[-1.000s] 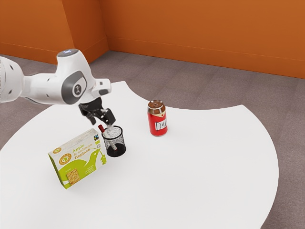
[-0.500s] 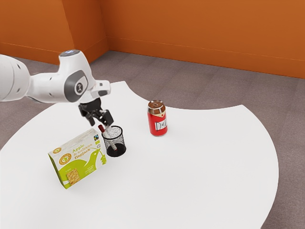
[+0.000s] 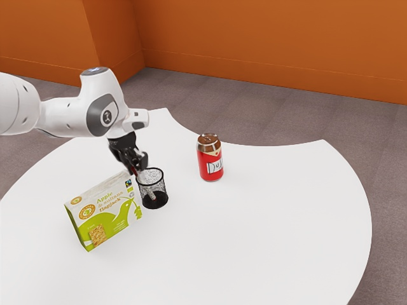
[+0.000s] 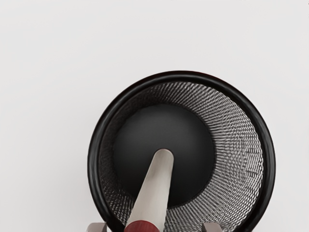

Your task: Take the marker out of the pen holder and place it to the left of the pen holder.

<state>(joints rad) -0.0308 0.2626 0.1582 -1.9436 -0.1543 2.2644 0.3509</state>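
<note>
The big white table (image 3: 254, 254) has a box (image 3: 105, 213) on it, and a red can (image 3: 211, 159). The black gripper (image 3: 139, 167) has its two fingers spread wide, over one side of the pen holder (image 4: 181, 76). The marker (image 4: 153, 193) is in the pen holder, leaning. Its low end is down inside, and its red end pokes up between the fingers. I think they should pinch it and pull up along its slant.

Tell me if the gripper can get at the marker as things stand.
Yes, most likely: the marker pokes its red end above the pen holder, right by the open gripper, with nothing seen in between. The nearby box might crowd it.
</note>
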